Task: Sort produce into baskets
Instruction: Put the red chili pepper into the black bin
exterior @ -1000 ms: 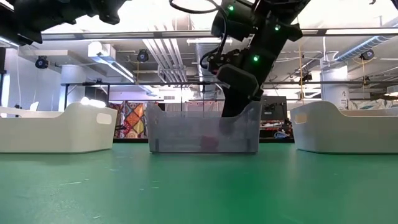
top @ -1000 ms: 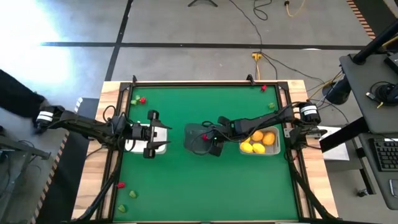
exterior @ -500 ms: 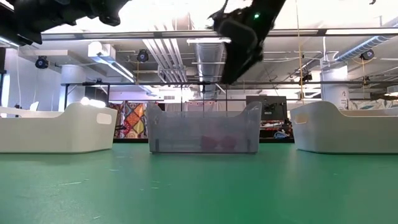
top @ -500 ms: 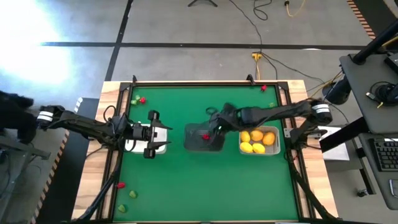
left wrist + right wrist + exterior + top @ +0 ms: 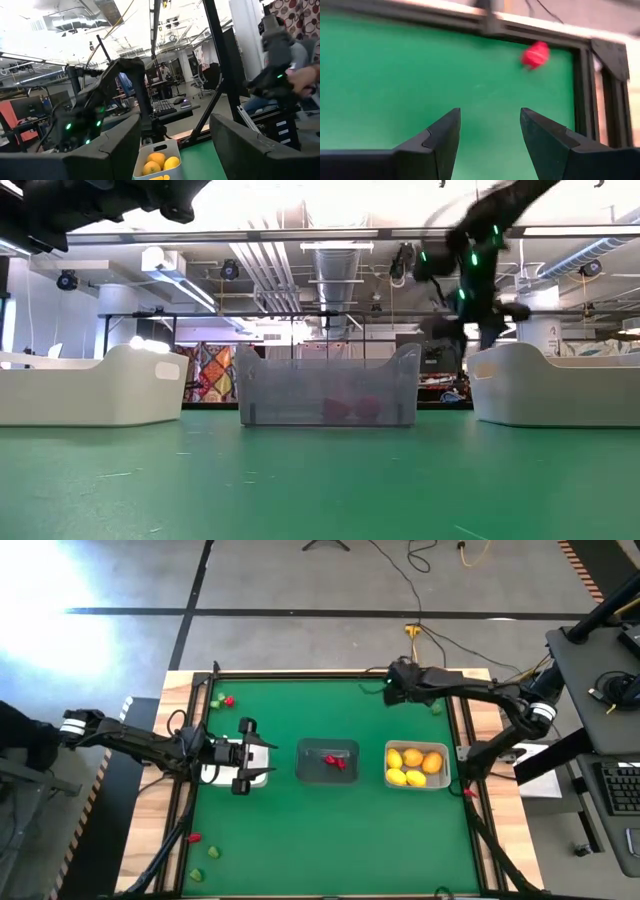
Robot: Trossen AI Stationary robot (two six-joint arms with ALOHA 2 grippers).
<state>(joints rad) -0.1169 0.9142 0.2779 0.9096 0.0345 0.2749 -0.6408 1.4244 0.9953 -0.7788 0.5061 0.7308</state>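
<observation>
My right gripper (image 5: 388, 686) has left the dark grey basket (image 5: 328, 762), now holding two red bits (image 5: 334, 761), and swung to the frame's upper right, fingers apart and empty, near a red piece (image 5: 535, 54).

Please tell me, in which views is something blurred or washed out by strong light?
Low view: the right hand is smeared by motion and the ceiling lights glare white. Right wrist view: the red piece by the table frame is blurred. High view: glare whitens the floor at upper left. Left wrist view: the ceiling is overexposed.
</observation>
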